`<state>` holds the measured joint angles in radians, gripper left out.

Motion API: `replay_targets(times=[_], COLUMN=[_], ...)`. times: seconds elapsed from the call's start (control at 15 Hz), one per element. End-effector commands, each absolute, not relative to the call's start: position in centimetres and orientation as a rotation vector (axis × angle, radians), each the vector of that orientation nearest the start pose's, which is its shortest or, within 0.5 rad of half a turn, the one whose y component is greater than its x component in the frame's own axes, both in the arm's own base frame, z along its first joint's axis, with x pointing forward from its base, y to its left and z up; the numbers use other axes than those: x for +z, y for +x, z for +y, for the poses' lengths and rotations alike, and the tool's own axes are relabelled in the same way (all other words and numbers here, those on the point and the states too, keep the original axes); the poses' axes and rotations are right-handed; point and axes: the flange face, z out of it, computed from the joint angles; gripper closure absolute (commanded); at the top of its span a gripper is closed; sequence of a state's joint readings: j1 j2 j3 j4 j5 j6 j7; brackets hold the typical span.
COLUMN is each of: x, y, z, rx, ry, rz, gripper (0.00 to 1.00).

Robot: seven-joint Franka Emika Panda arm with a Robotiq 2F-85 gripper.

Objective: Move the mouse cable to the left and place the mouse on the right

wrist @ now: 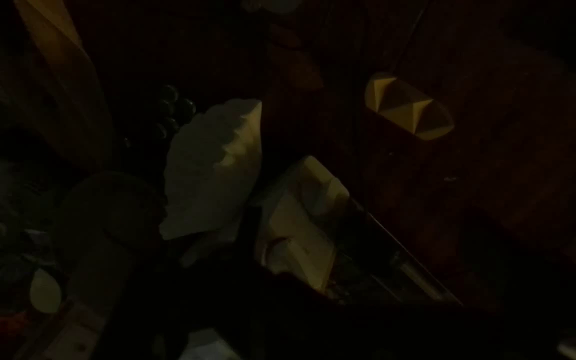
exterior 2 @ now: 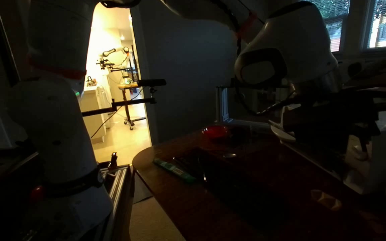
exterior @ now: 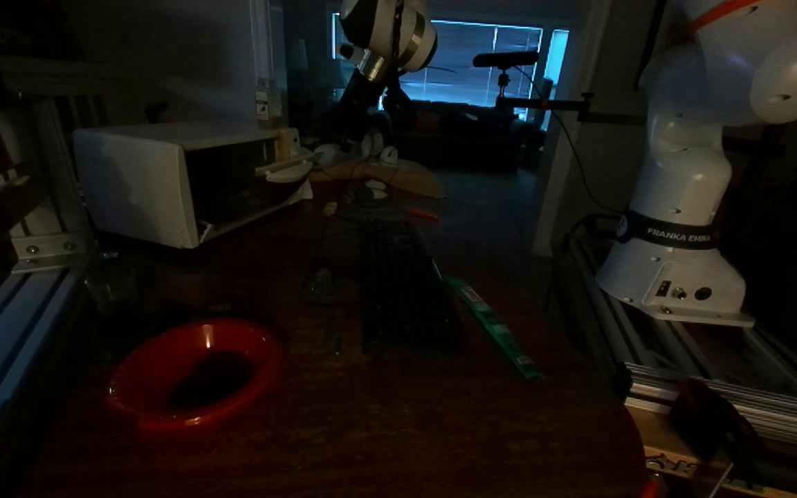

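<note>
- Wooden table (exterior: 385, 436) spread beneath (the room was very dim).
- White box (exterior: 132, 187) stood with its front open.
- Black keyboard (exterior: 409, 290) lay on the table.
- Red bowl (exterior: 156, 363) sat on it too.
- Gripper (exterior: 362, 128) hung near the white box, fingers apart.
- Green packet (exterior: 497, 329) lay just beside the keyboard.
- Small grey object (exterior: 321, 283) lay along the keyboard's opposite side, too dark to confirm as the mouse.

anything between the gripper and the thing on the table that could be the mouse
Seemingly yes: in the wrist view, a pale leaf-shaped piece and a pale boxy piece show between the gripper and the possible mouse at the top edge. It is too dark to tell whether they would block a low path.
</note>
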<state>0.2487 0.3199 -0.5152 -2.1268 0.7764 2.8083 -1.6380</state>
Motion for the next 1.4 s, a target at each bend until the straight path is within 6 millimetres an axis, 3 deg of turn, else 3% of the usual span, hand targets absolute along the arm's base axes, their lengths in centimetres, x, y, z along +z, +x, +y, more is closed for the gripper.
replay_targets(times=[0.0,0.8,0.93,1.0,1.13,1.33], x=[31.2,26.6,26.1,25.8,25.4,24.8], y=[57.2,60.2,60.7,61.0,61.5,62.2], z=[-18.2,-19.2,-19.2,-19.1,-18.9,-18.8], rx=[-0.716,-0.647,-0.646,-0.645,-0.653,-0.675], ry=[-3.027,-2.995,-2.983,-2.971,-2.954,-2.93], rz=[-1.171,-1.186,-1.201,-1.211,-1.222,-1.237], gripper=[0.0,0.02,0.27,0.3,0.25,0.49])
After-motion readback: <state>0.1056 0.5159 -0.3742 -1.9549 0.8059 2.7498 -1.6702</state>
